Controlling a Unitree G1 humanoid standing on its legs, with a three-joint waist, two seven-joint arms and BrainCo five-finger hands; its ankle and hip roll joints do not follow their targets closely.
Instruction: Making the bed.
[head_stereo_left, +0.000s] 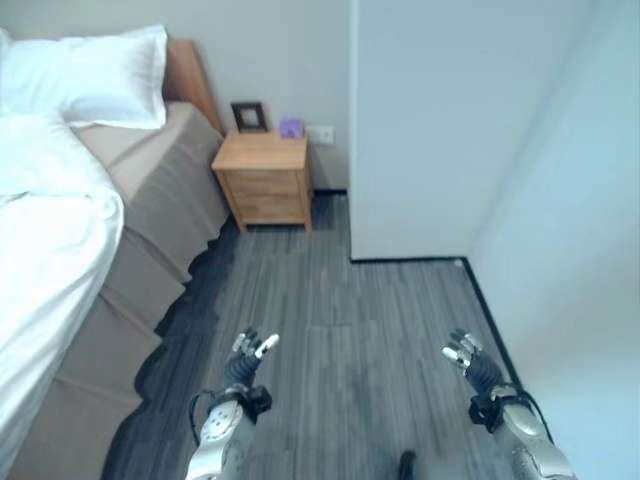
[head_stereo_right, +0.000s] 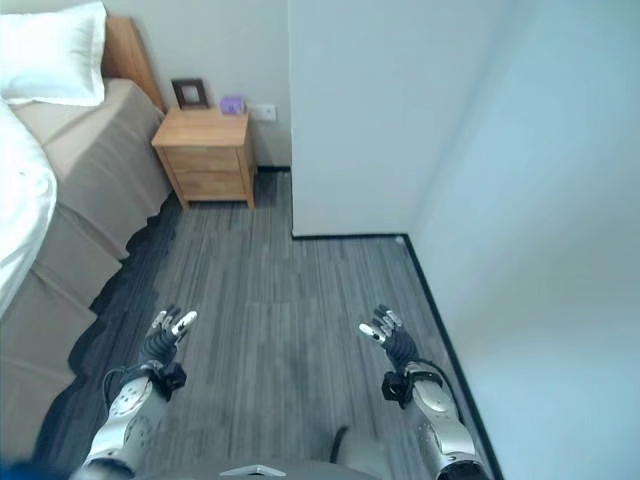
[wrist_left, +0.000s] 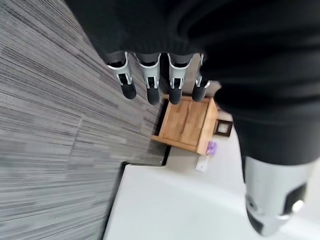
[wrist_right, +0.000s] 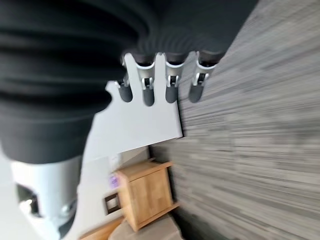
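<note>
Both hands, left hand (head_stereo_left: 243, 362) and right hand (head_stereo_left: 470, 362), hang empty with relaxed fingers over the floor (head_stereo_left: 340, 330). Bed-making looks unstarted. Next, the robot likely must turn toward the rumpled white duvet (head_stereo_left: 45, 250) at the bed's near edge.

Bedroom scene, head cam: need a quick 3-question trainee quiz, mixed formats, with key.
1. True or false: the left robot hand is gripping the white duvet.
2. Multiple choice: what stands on the wooden nightstand?
A. a lamp and a book
B. a dark picture frame and a small purple object
C. a folded towel
3. Fill in: the white pillow lies at the head of the bed, against the wooden ____.

Key:
1. False. Both the left robot hand and the right robot hand hang over the grey floor with relaxed fingers, holding nothing.
2. B
3. headboard
</note>
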